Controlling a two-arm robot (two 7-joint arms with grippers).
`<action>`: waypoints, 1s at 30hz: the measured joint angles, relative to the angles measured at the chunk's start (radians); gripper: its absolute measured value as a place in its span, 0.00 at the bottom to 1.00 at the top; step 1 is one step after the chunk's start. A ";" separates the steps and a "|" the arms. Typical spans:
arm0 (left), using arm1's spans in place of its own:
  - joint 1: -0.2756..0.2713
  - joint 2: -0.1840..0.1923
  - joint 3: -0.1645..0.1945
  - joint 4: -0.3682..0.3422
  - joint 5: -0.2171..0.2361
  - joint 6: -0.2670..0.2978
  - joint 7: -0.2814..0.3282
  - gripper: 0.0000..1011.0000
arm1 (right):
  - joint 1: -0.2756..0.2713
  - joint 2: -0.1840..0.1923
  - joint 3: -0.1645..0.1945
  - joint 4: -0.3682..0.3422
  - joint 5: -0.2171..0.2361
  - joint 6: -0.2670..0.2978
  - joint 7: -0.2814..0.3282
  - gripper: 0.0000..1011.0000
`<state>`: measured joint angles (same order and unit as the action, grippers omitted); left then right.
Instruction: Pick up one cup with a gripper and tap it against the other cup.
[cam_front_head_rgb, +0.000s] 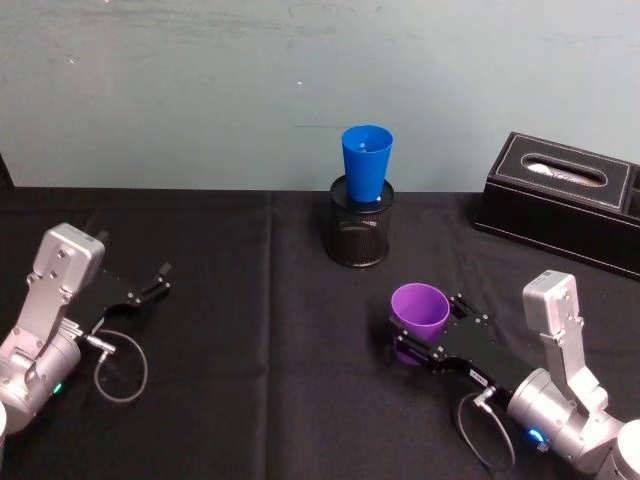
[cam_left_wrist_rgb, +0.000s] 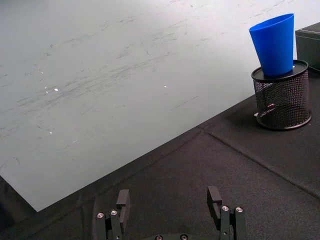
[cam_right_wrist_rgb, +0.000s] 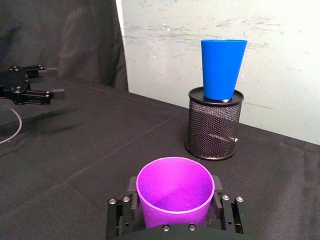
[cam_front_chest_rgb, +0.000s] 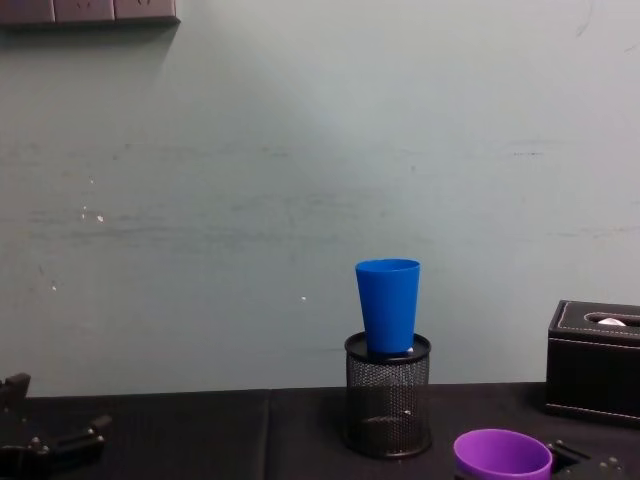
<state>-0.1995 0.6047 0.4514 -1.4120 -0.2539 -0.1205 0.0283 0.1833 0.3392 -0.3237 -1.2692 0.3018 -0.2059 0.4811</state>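
Backdrop: pale, scuffed wall behind a black-clothed worktop (cam_front_head_rgb: 250, 330).
Purple cup (cam_front_head_rgb: 419, 308): near right, upright, mouth up, low over the cloth; cannot tell whether clear of it.
Right claw (cam_front_head_rgb: 425, 330): closing on the purple cup, one finger at each side of its wall.
Blue cup (cam_front_head_rgb: 366, 160): far centre, upright, standing on the flat top of an upturned black mesh pen holder (cam_front_head_rgb: 359, 235), so raised well above the cloth.
Left claw (cam_left_wrist_rgb: 168, 200): near left, spread, holding nothing, parked.
Step in hand: carry purple to blue.
Doing it well: lift first, until the purple wall is level with the bare blue wall above the mesh rim; then move far and left, cup upright; meet side to side, lightly.
Risk: blue cup probably loose on the holder; a hard knock likely to tip it.
Clearance: black tissue box (cam_front_head_rgb: 560, 195) at far right, off the likely path.
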 joint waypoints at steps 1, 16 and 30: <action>0.000 0.000 0.000 0.000 0.000 0.000 0.000 1.00 | 0.000 0.000 0.000 0.000 0.000 0.000 0.000 0.81; 0.000 0.000 0.000 0.000 0.000 0.000 0.000 1.00 | -0.001 0.000 0.000 -0.001 0.000 0.000 -0.002 0.73; 0.000 0.000 0.000 0.000 0.000 0.000 0.000 1.00 | -0.001 0.000 0.000 -0.001 0.000 0.000 -0.003 0.72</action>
<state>-0.1995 0.6047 0.4514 -1.4120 -0.2539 -0.1205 0.0283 0.1826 0.3392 -0.3236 -1.2702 0.3019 -0.2058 0.4783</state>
